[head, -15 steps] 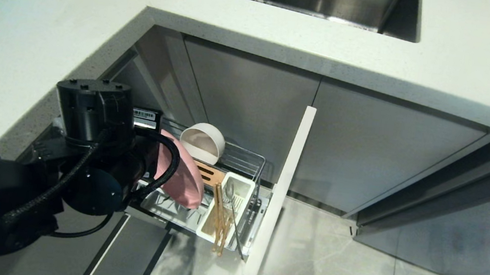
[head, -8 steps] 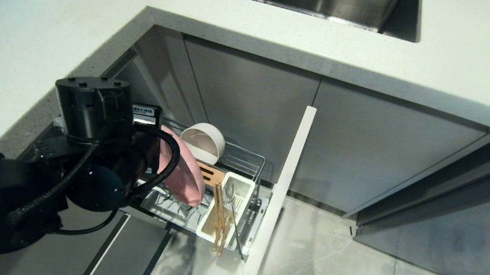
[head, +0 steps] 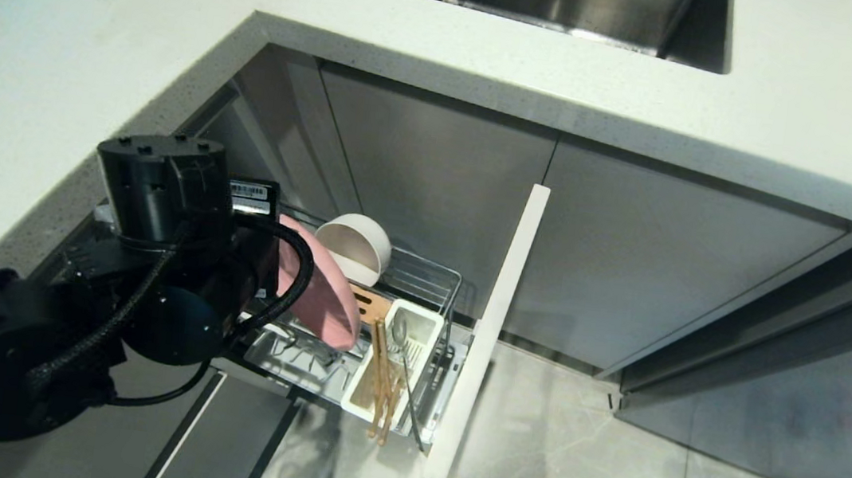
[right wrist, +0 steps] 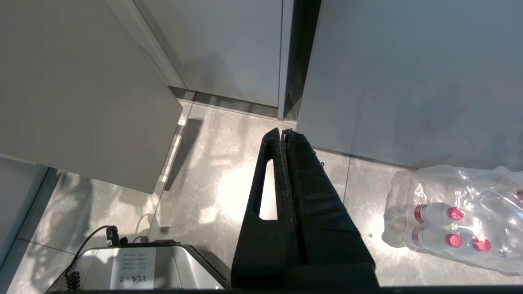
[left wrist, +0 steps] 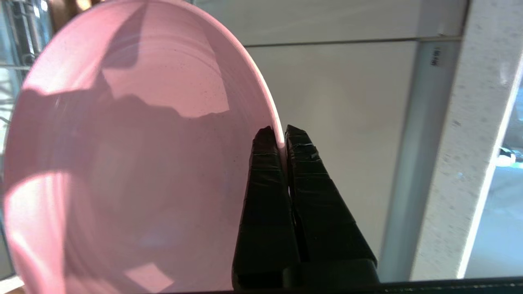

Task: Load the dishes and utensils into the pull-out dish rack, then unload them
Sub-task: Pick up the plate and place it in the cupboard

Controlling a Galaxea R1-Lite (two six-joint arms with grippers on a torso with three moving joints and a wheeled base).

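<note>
Under the pale stone bench (head: 492, 78), the chrome wire pull-out rack (head: 421, 279) stands open. My left hand (left wrist: 282, 134) is closed tight on the rim of the flat pink oval plastic plate (left wrist: 122, 163), just above the rack. I should keep the plate on edge and move slowly, clear of the small cream-white bowl (head: 353, 247).

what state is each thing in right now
rack: pulled out
plate: on edge over the rack, rim pinched by the left gripper
bowl: tipped on its side in the rack
chopsticks: in the cutlery box
spoon: in the box too
right gripper: shut, empty, over the floor
</note>
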